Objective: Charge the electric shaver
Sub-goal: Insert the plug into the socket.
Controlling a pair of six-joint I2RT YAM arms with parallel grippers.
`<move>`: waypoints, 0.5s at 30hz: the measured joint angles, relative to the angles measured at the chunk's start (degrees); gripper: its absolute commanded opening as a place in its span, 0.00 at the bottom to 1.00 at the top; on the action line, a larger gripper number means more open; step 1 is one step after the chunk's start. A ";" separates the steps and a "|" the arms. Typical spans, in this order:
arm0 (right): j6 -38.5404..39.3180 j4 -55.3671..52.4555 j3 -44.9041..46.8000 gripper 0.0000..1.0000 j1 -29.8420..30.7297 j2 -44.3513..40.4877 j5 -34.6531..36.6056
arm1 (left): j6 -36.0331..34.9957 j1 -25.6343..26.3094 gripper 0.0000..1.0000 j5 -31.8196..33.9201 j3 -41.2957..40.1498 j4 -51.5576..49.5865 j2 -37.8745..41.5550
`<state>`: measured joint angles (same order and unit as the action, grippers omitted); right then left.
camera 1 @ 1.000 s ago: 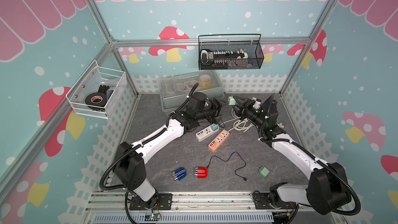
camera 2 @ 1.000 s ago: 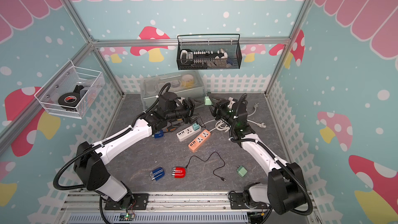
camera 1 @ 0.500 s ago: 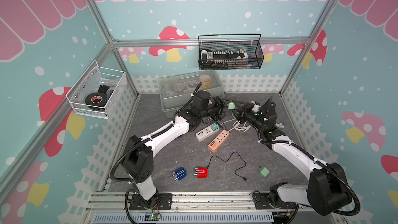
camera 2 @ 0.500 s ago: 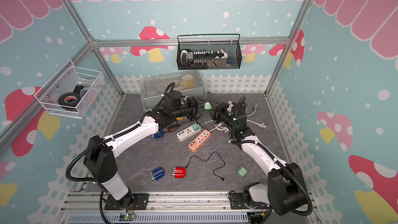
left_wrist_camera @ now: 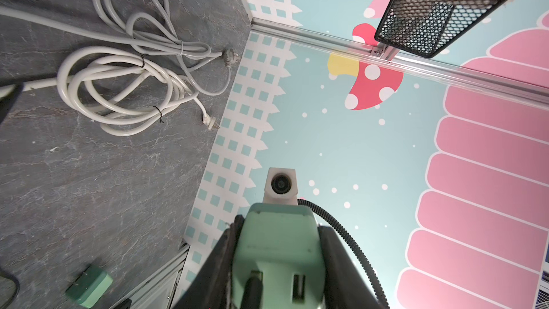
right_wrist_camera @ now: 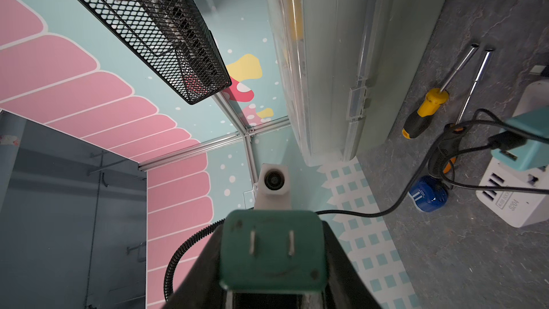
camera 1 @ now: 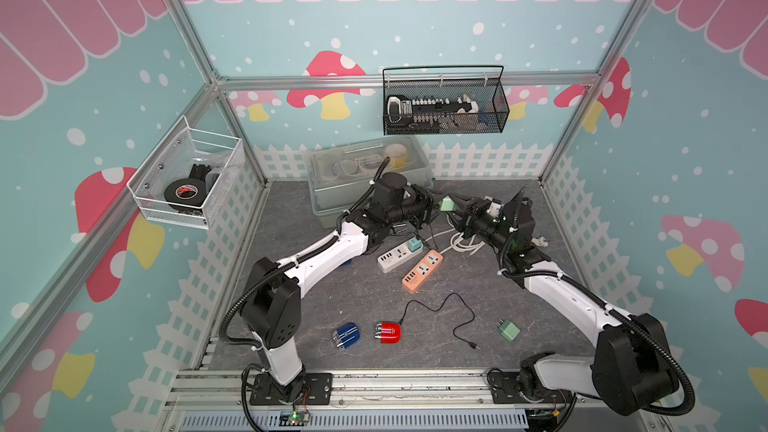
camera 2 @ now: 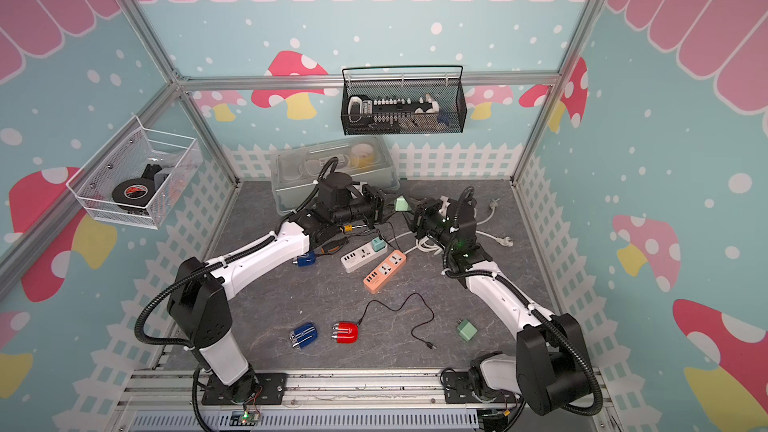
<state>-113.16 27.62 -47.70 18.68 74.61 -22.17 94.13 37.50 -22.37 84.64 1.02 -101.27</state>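
Near the worktop's [camera 1: 332, 292] front edge lies the red shaver [camera 1: 388, 332], a black cable [camera 1: 436, 305] running from it with its free end loose on the worktop. Farther back, above the rear middle, the left gripper [camera 1: 434, 206] and right gripper [camera 1: 459, 207] meet tip to tip in the air. Each is partly closed and clamped on the same green adapter [camera 1: 447, 203], black fingers [left_wrist_camera: 228, 251] pressed to its sides and its prongs toward the right wrist. In both top views the adapter is small and its gripped faces are hidden; in the wrist views it is large and close up. A blue shaver [camera 2: 305, 260] is mostly covered by the left arm [camera 2: 266, 253].
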 measured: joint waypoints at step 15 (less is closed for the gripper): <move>7.72 -16.65 -2.78 0.68 -0.85 -3.17 -0.92 | -4.70 -1.03 0.15 1.03 -1.99 -10.03 4.66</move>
<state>-105.45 10.96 -50.48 17.82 71.44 -23.09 89.43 36.47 -21.34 82.65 -9.02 -96.62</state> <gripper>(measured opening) 0.649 0.390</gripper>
